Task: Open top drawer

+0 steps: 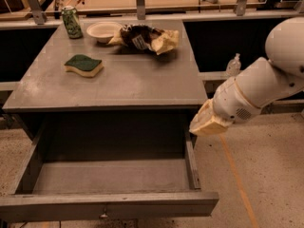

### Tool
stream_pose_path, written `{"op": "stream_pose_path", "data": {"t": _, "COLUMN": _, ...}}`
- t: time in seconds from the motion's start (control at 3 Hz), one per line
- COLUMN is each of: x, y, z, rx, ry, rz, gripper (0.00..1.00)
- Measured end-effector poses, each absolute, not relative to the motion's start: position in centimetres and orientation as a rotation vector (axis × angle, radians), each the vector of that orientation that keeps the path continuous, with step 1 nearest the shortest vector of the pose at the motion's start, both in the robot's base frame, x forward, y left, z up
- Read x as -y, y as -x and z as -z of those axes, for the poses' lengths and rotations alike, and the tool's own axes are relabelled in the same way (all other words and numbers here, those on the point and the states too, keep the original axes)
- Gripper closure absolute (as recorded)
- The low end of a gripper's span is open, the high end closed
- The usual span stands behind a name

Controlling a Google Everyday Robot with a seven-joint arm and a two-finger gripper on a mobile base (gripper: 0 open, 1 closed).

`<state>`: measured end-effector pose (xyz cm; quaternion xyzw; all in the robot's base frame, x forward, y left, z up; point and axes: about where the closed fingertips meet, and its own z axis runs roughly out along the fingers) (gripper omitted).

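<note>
The top drawer (pixel 111 204) of the grey metal cabinet is pulled far out toward me, its grey interior (pixel 111 175) showing with nothing in it. Its small round knob (pixel 104 215) sits at the centre of the front panel, at the bottom of the view. My gripper (pixel 205 123), on a white arm (pixel 266 75), hangs to the right of the drawer, just outside its right side wall and level with the cabinet top's front edge. It touches nothing.
On the cabinet top (pixel 114 77) lie a green and yellow sponge (pixel 84 65), a green can (pixel 71 22), a white bowl (pixel 103 31) and a crumpled chip bag (pixel 147 38). A small clear bottle (pixel 232 65) stands on a ledge at right. Speckled floor (pixel 256 175) lies to the right.
</note>
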<state>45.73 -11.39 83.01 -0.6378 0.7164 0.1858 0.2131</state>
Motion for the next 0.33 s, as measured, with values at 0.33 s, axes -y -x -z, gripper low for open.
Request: {"op": "stream_pose_path", "data": {"t": 0.33, "x": 11.40, "y": -45.89, "z": -83.66, "rx": -1.977, "ry": 1.762, "rz": -0.509, "gripper": 0.82}}
